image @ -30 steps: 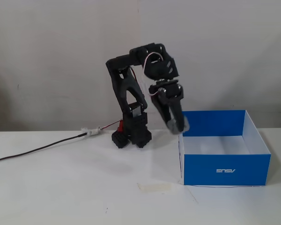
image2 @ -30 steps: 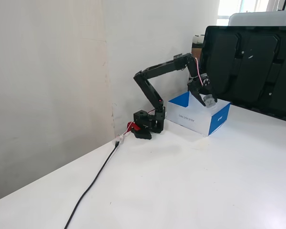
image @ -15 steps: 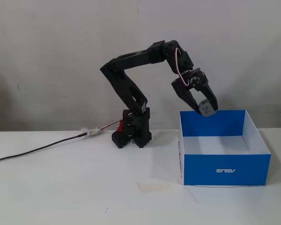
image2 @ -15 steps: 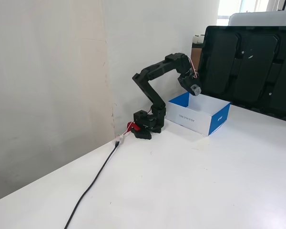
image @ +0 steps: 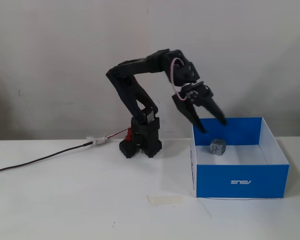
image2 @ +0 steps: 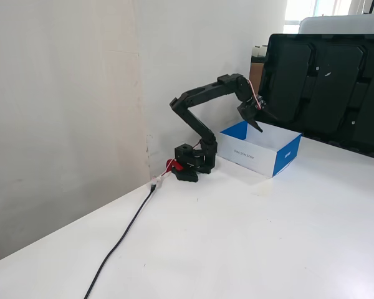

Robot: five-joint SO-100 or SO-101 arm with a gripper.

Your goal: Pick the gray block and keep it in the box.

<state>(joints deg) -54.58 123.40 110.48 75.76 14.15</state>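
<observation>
A: Item one, the box (image: 240, 181)?

B: Open-top, blue outside, white floor, white logo upside down on the front wall in a fixed view. It stands on the white table (image: 90, 200). In the other fixed view the box (image2: 285, 157) sits just beside the arm's base, in front of a black panel (image2: 327, 81).

A: Item two, the block (image: 218, 147)?

B: Gray cube, recessed faces. It rests on the box floor, near the box's back-left corner in that fixed view, touching nothing but the floor. From the other fixed view it is hidden by the box walls.

A: Item three, the gripper (image: 214, 126)?

B: Black, two fingers spread wide apart, holding nothing. It hangs above the box's back-left part, tips pointing down, just over the block and clear of it. In the other fixed view the gripper (image2: 259, 123) is over the box's far rim; finger spacing cannot be read there.

A: Item four, remainder?

B: Black arm (image: 135, 95) standing left of the box; a black cable (image: 40, 159) running away from the box across the table; a strip of tape (image: 164, 199) on the table left of the box's front corner.
</observation>
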